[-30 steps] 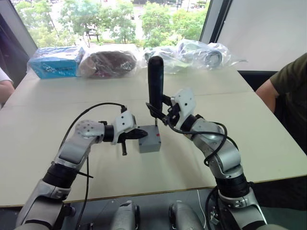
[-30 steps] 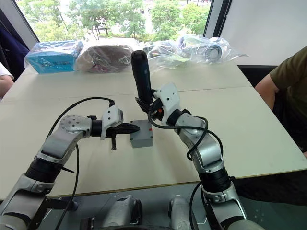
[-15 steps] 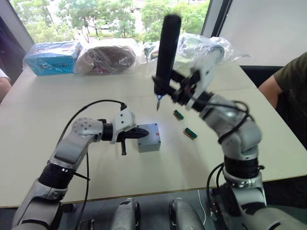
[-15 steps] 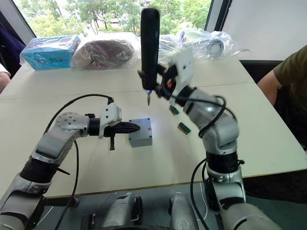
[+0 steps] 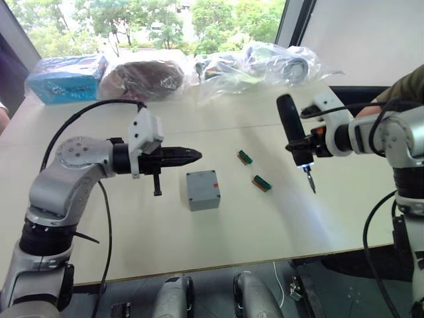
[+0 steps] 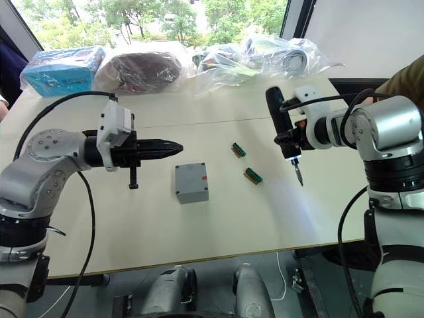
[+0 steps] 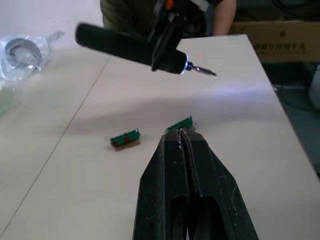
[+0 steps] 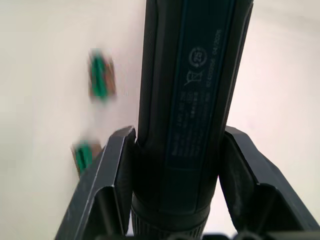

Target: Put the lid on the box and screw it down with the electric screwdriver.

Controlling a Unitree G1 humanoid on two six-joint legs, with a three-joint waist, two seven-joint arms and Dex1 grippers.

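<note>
Small printing on the electric screwdriver (image 8: 190,100) barrel: a circled mark, a crossed-out bin symbol and lines of text too fine to read. White lettering on the blue package (image 5: 63,69) at the far left of the table (image 5: 199,232), also unreadable.

Right tool (image 5: 311,140) clamped around the screwdriver's barrel, one black finger (image 8: 107,170) pressed on each side. Screwdriver held in the air over the right part of the table, tilted, bit down and toward the near right, tip lit. Well apart from the box.

Left tool (image 5: 192,155) closed with fingers together, nothing between them, pointing right, raised above the table just left of and beyond the box.

Grey box (image 5: 203,189) resting on the table near the middle, lid (image 6: 191,177) on top, a small red mark at the middle of its right edge. Two small green-brown blocks (image 5: 246,158) (image 5: 261,183) lying on the table between box and screwdriver.

Clear plastic bags (image 5: 265,63) along the far edge. A person's arm (image 5: 411,83) at the far right.
</note>
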